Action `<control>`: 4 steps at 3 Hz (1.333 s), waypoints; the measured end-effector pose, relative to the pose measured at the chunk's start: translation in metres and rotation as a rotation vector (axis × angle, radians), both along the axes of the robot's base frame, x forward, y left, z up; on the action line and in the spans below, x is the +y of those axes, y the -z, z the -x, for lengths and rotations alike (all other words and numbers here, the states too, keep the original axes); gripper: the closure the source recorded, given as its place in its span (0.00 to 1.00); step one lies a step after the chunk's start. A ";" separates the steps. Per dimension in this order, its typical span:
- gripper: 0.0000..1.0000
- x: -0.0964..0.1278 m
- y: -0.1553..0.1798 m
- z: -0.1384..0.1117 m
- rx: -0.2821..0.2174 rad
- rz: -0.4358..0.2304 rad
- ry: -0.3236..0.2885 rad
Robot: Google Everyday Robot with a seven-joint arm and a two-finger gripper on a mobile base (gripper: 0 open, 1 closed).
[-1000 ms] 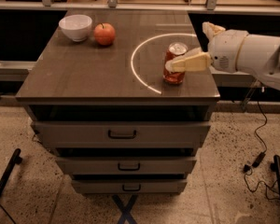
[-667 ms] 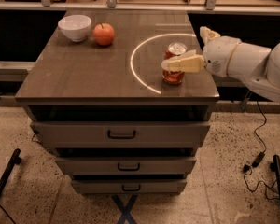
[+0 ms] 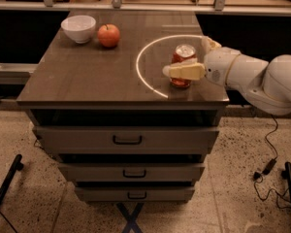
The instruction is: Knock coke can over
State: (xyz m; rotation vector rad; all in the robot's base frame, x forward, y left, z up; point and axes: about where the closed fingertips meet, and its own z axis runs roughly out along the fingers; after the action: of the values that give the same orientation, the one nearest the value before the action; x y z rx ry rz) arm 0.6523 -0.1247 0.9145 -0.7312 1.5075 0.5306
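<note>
Clock: read on the tabletop, with 6 at the edge nearest the camera and 12 at the far edge.
Floor: speckled; a black cable (image 3: 266,166) lies at the right and a black bar (image 3: 5,188) slants at the left.
Drawers: three stacked under the top, all closed: the top drawer (image 3: 127,140), the middle drawer (image 3: 134,173) and the bottom drawer (image 3: 137,194).
Tabletop (image 3: 87,72): dark wood, with a thin white arc (image 3: 137,64) curving across its right half.
Coke can (image 3: 183,56): at about 4 o'clock on the top, near the right edge and inside the arc. It stands on its base with the silver lid up.
Gripper (image 3: 186,57): at the can, having reached in from 3 o'clock. Its fingers are spread, one on each side of the can. The near finger (image 3: 184,72) lies across the can's front, and the far one shows behind the can at its right. Whether either presses the metal cannot be told.
Arm (image 3: 262,79): white and bulky, off the table's right edge.
Apple (image 3: 109,35): at about 11 o'clock, well apart from the can.
Bowl (image 3: 78,28): white, just left of the apple, toward 10 o'clock.
Rail (image 3: 136,6): pale, running along behind the table at 12 o'clock.
</note>
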 end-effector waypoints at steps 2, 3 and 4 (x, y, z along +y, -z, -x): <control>0.43 -0.004 0.008 -0.004 -0.025 -0.052 -0.024; 0.66 -0.001 -0.011 0.002 -0.071 -0.012 -0.085; 0.89 0.008 -0.050 0.014 -0.097 0.097 -0.166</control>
State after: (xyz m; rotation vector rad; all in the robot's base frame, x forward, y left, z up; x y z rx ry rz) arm 0.6386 -0.1170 0.9645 -0.9504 1.3976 0.5408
